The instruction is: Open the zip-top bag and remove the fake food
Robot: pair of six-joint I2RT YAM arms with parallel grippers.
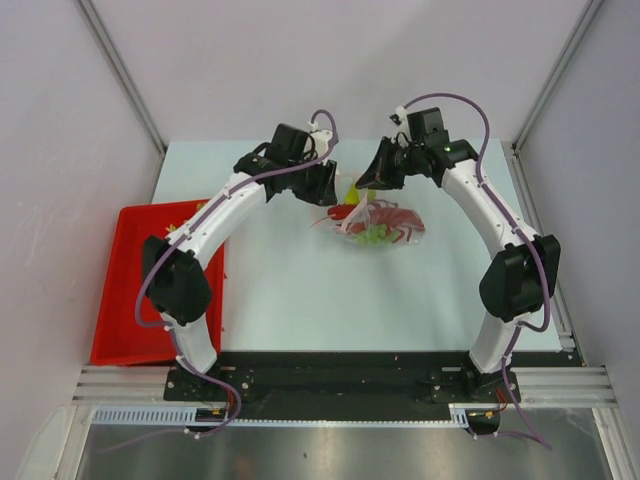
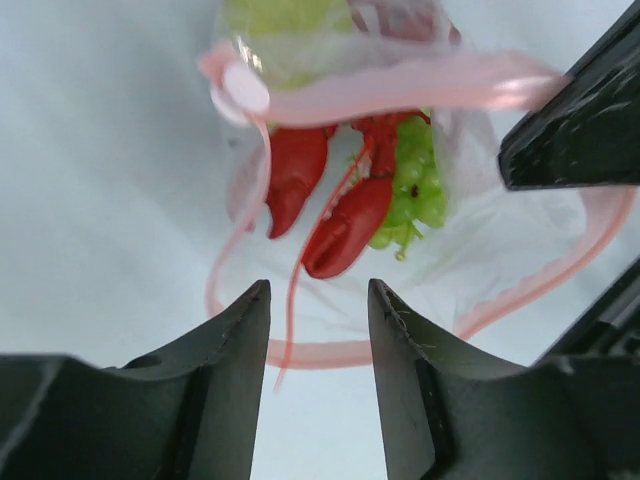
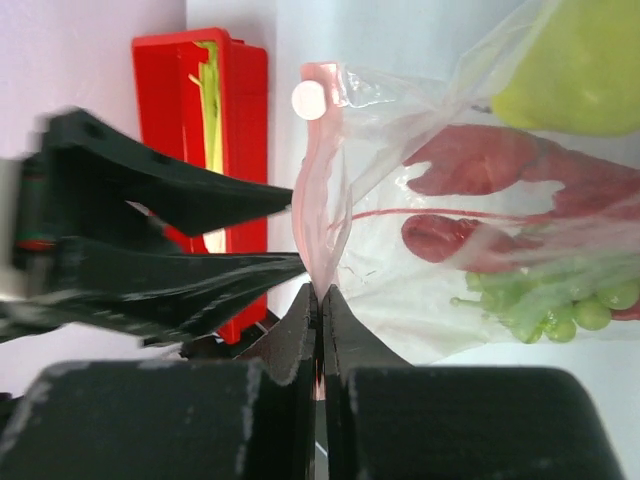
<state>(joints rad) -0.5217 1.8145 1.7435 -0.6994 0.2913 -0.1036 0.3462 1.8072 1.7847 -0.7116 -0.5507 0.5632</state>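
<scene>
The right gripper (image 3: 320,303) clenches the mouth edge of the zip-top bag (image 3: 385,125); the left gripper (image 2: 318,300), jaws parted, sits just before that open mouth, apparently not touching.

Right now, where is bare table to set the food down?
Widest free patch: the table between the zip-top bag and the arm bases. A smaller one lies right of the bag. Crowded: the bag's mouth, where the left gripper and right gripper meet, and the red tray under the left arm.
</scene>
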